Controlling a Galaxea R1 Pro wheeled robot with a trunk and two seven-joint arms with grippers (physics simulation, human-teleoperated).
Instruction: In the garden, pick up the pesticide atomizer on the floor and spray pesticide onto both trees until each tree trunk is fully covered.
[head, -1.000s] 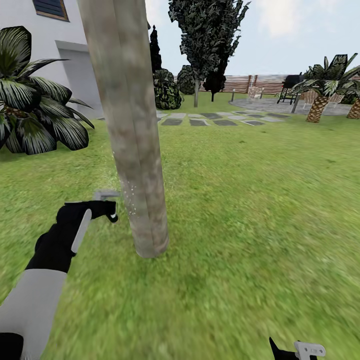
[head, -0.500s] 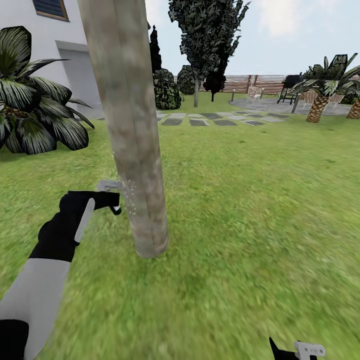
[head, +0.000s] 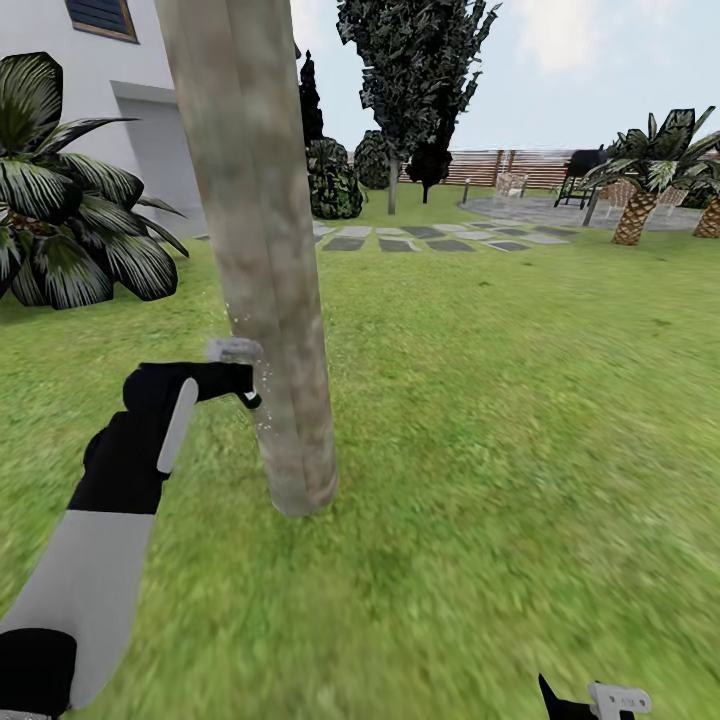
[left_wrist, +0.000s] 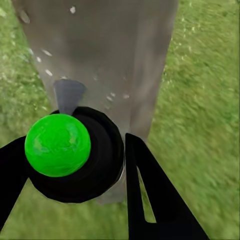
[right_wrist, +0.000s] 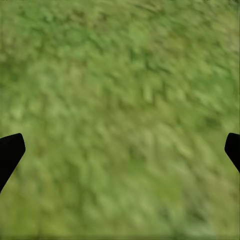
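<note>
A thick grey-brown tree trunk (head: 262, 250) rises from the grass right in front of me. My left gripper (head: 240, 385) is shut on the pesticide atomizer (head: 232, 351), whose pale nozzle almost touches the trunk's left side. In the left wrist view the atomizer (left_wrist: 75, 155) is a black body with a green ball top, held between black fingers (left_wrist: 150, 195) and facing the trunk (left_wrist: 110, 50). White pesticide specks (left_wrist: 47, 52) dot the bark. The other tree (head: 415, 70) stands far back by the fence. My right gripper (head: 590, 700) hangs low at the right, open over grass (right_wrist: 120, 120).
A large dark palm-like plant (head: 60, 210) stands at the left before the white house (head: 150, 110). Grey stepping stones (head: 430, 240) cross the lawn behind. Bushes (head: 335, 180), small palms (head: 640, 180) and a wooden fence (head: 500, 165) lie far back. Open grass spreads to the right.
My left gripper has risen with the atomizer and moved closer to the trunk, the nozzle now nearly touching the bark. The right gripper has stayed put.
</note>
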